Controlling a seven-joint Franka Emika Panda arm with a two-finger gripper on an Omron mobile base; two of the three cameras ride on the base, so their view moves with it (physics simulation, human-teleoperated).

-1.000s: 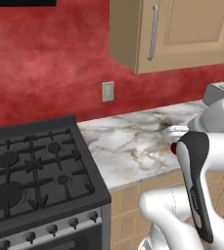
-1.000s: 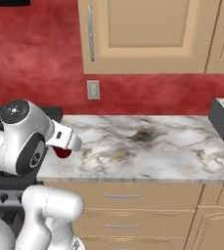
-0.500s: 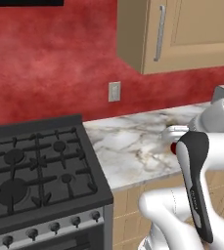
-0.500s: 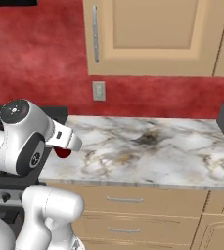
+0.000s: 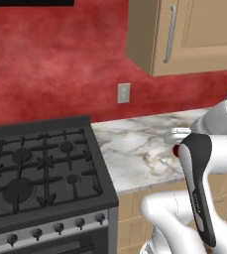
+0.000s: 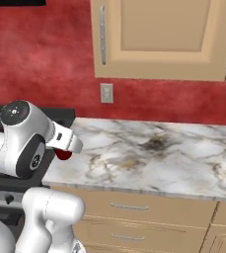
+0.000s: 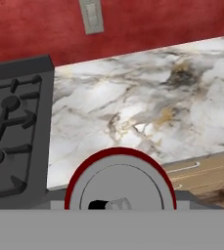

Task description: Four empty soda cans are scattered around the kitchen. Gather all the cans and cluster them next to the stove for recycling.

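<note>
While held over the marble counter (image 7: 147,102), red soda can (image 7: 120,181) beside stove (image 7: 13,127).

camera layout

both base views look forward and down, sharing the marble counter (image 5: 135,149) mid-frame, the stove (image 5: 40,173) at left and the wall outlet (image 6: 106,93); the hand view sits close above the counter's front edge

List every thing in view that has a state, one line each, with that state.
gripper: shut on the red soda can.
red soda can: held, silver top toward the hand camera, raised above the marble counter's front edge.
stove: burners unlit, grates bare.
upper cabinet: door closed.
drawers under the counter: closed.
marble counter: no cans set down on the stretch that shows.
</note>
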